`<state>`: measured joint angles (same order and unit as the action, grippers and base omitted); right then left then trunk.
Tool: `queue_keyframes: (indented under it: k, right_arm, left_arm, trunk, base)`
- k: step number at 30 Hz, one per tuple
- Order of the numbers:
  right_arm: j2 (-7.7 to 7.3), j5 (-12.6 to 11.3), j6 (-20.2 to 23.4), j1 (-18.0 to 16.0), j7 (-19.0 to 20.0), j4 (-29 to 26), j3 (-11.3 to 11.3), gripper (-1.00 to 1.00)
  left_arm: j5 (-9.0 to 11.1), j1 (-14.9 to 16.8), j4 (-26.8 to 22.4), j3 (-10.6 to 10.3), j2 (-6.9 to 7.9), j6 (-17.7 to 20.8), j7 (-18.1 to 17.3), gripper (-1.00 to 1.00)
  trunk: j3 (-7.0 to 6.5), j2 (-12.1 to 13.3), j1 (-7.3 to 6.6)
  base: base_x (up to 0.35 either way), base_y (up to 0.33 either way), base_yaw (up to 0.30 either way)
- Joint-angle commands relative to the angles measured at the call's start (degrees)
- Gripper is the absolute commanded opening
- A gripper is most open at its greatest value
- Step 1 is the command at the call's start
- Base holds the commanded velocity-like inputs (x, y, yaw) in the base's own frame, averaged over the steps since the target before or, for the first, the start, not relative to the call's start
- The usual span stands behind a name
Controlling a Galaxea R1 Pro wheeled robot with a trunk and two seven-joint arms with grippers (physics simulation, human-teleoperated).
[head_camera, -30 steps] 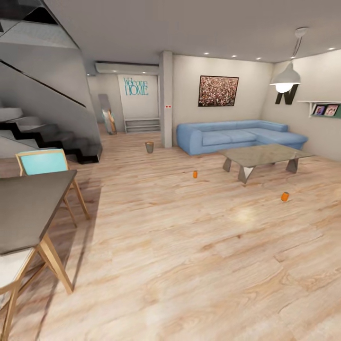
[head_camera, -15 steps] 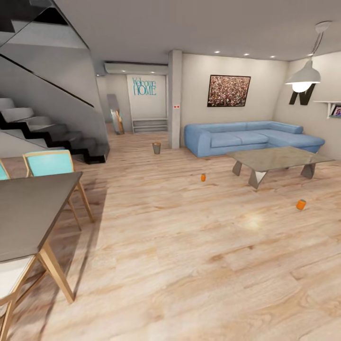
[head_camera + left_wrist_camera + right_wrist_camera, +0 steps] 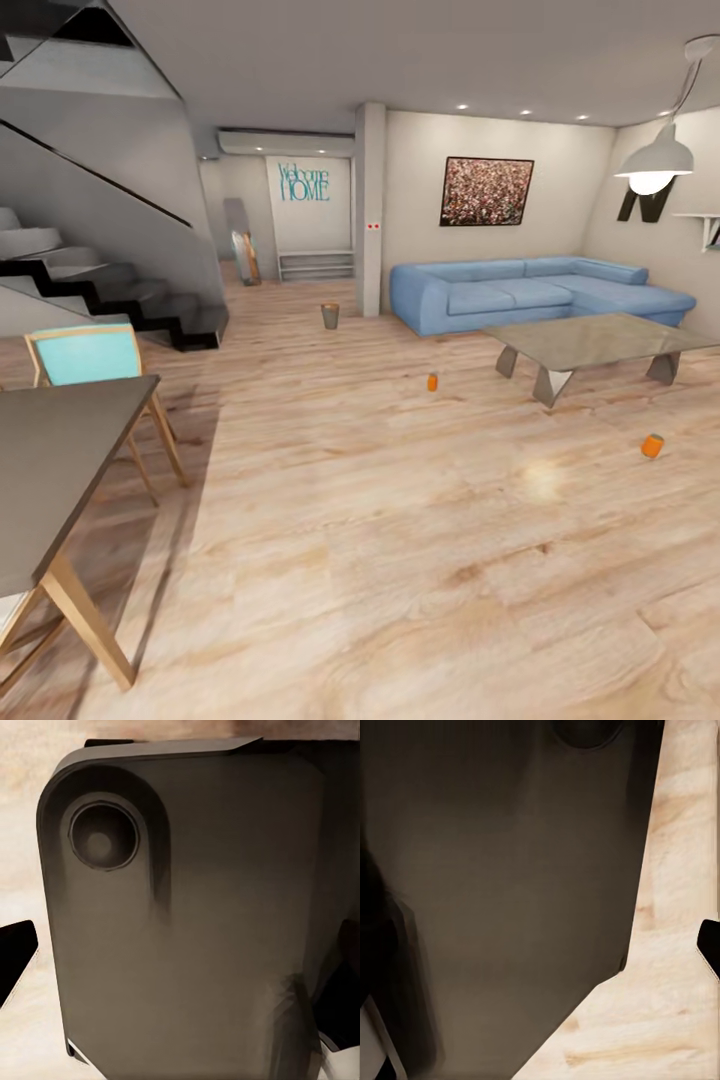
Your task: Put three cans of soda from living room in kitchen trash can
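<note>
Room: open living area with a light wood floor, seen from the head camera.
Near can: an orange can sat on the floor at the right, out in front of the coffee table and a bit apart from it.
Far can: the second orange can stood upright on the floor nearer the middle, off the table's left end and in front of the sofa.
Blue can: couldn't spot it anywhere.
Bin: the little brown bin was on the floor farther back, just beside the grey pillar and well apart from both cans.
Back wall: teal "Welcome HOME" lettering in the hall behind the bin, and a framed picture over the sofa.
Left side: dark stairs, a dark table and a teal chair tucked against it.
Lamp: white pendant lamp hanging at the upper right, lit.
Left wrist view: mostly a dark grey robot body panel with a round recess, floor at the edges.
Right wrist view: same kind of dark panel, with wood floor beside it.
Grippers: honestly can't tell if either one was open or closed, only black slivers at the edges of the wrist views.
</note>
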<state>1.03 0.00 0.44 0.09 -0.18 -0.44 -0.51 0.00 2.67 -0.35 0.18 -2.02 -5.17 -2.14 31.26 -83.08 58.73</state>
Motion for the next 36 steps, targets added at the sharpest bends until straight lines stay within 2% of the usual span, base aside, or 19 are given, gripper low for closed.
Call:
queue_keyframes:
  k: [1, 14, 36]
  right_arm:
    - [0.01, 0.00, 0.00, 0.00, 0.00, 0.00, 0.01, 1.00]
    - [0.03, 0.05, 0.00, 0.00, -0.22, 0.00, 0.06, 1.00]
    - [0.03, 0.02, 0.00, 0.00, 0.00, 0.06, 0.07, 1.00]
  left_arm:
    - [0.00, 0.01, 0.00, 0.00, 0.00, 0.00, 0.01, 1.00]
    - [0.00, 0.04, -0.02, 0.00, 0.00, -0.39, 0.01, 1.00]
    - [0.00, 0.04, -0.01, 0.00, 0.00, -0.45, 0.01, 1.00]
  trunk:
    - [0.00, 0.00, 0.00]
    - [0.00, 0.00, 0.00]
    - [0.00, 0.00, 0.00]
  base:
    - [0.344, 0.000, 0.000]
    - [0.343, 0.000, 0.022]
    - [0.343, 0.000, 0.229]
